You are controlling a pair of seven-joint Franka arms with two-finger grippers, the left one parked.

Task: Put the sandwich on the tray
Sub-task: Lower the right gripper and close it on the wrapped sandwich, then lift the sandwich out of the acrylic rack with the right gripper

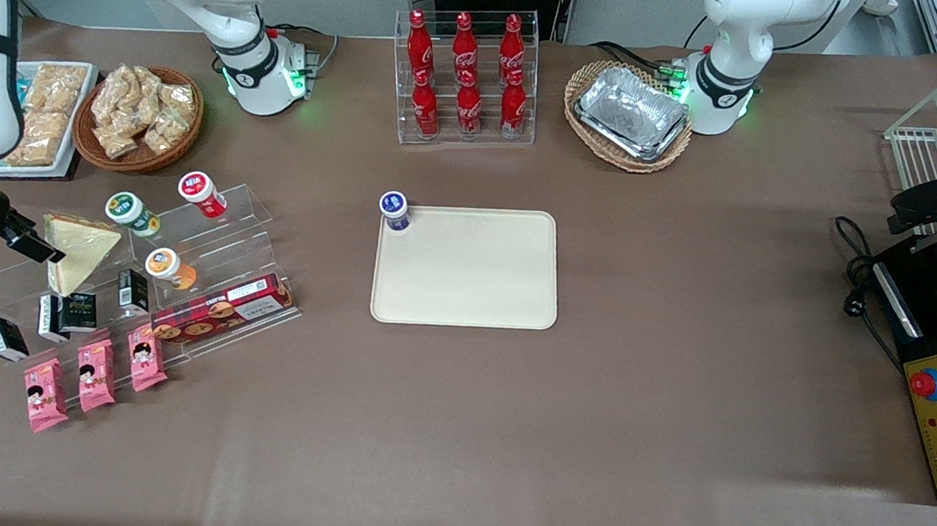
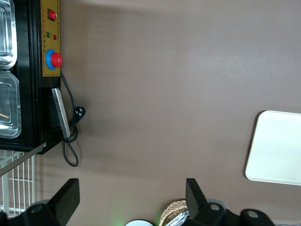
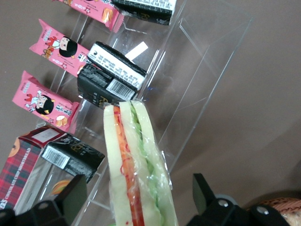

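The gripper [image 1: 41, 248] hovers open over the sandwich [image 1: 80, 252] on the clear acrylic display stand [image 1: 209, 263], with the cream tray [image 1: 467, 280] well apart toward the parked arm's end

Blue-capped bottle [image 1: 395, 210] on tray [image 1: 468, 271] corner; rest bare.

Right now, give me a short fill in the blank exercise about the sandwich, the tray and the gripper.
1. The sandwich lies on the clear ____ display stand.
2. The gripper is at the ____.
3. The only thing standing on the tray is a small ____-lidded cup.

Missing words: acrylic; sandwich; blue
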